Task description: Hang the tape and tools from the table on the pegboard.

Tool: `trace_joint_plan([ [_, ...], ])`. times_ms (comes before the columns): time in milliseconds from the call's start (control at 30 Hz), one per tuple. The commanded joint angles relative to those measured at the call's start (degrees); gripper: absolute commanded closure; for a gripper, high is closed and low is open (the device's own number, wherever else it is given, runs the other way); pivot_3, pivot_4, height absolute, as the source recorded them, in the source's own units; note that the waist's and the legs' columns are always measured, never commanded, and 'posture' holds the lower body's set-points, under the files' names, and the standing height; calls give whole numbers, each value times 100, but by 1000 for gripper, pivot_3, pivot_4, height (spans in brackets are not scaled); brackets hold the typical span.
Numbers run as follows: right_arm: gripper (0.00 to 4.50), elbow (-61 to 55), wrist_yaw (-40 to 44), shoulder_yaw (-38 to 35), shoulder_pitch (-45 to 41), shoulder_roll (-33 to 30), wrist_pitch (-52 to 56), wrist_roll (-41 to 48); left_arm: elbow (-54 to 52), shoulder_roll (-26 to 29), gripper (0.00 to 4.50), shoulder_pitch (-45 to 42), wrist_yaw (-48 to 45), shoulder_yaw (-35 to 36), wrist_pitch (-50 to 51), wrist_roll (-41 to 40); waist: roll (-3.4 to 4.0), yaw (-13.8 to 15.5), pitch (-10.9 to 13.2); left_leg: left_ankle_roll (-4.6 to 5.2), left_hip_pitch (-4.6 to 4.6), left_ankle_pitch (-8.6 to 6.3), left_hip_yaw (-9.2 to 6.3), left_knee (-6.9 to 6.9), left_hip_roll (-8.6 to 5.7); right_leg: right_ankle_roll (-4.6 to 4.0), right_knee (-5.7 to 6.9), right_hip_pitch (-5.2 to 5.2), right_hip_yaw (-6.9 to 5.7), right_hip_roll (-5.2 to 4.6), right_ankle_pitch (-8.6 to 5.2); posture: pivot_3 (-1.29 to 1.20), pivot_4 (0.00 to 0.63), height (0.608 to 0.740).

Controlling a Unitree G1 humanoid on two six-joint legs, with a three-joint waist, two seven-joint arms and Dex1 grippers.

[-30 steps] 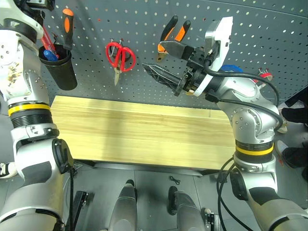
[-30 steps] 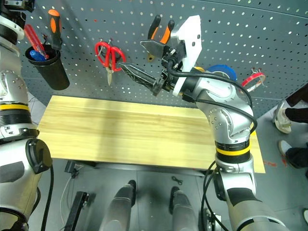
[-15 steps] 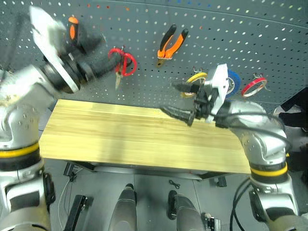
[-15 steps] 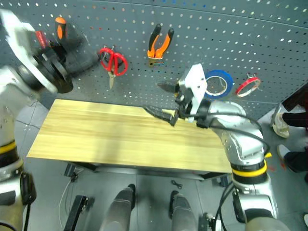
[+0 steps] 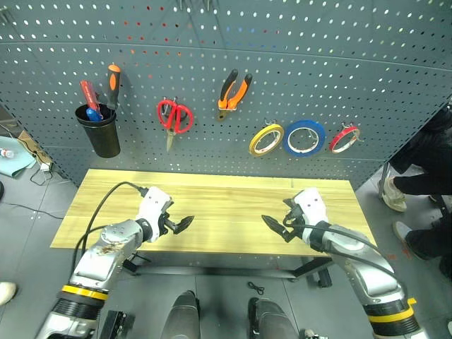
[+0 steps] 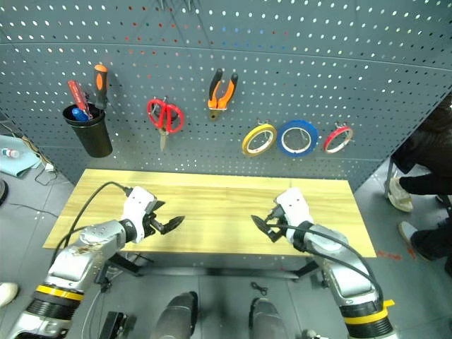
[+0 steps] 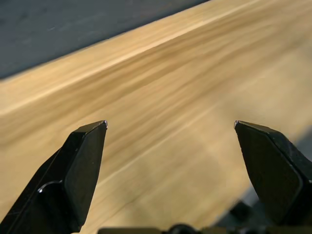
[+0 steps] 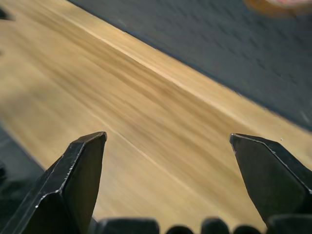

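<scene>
Both pincers [image 5: 182, 224] [image 5: 274, 227] agape, tape [image 5: 265, 139] well above.

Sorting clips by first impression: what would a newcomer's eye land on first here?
The pegboard: red-handled scissors, orange pliers, then yellow tape, blue roll and red roll in a row, with a black cup at left. Below, the left pincer and right pincer hover open over the table.

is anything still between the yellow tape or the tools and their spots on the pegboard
Nothing visible does; they already hang there. The yellow-tan tape ring, red-handled scissors and orange-and-black pliers sit on hooks of the dark blue-grey pegboard, and the slim screwdriver stands in its black cup. Both hands hang open over the wood-grain table.
</scene>
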Motion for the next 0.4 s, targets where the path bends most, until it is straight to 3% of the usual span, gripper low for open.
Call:
trace_joint_plan([
  [33,0,214,-347,-255,8,176,-331,-201,539,-257,52,-212,263,223,-613,337,3,-65,-101,-1,1,0,0,-1,0,1,1,1,0,0,1,27,46,740],
  [400,0,1426,-602,-468,-141,460,-1216,-537,1330,-771,52,-489,108,285,-1031,633,50,-231,-512,-3,100,-10,3,-40,-1,7,-17,93,-1,-1,-19,84,0,740],
])
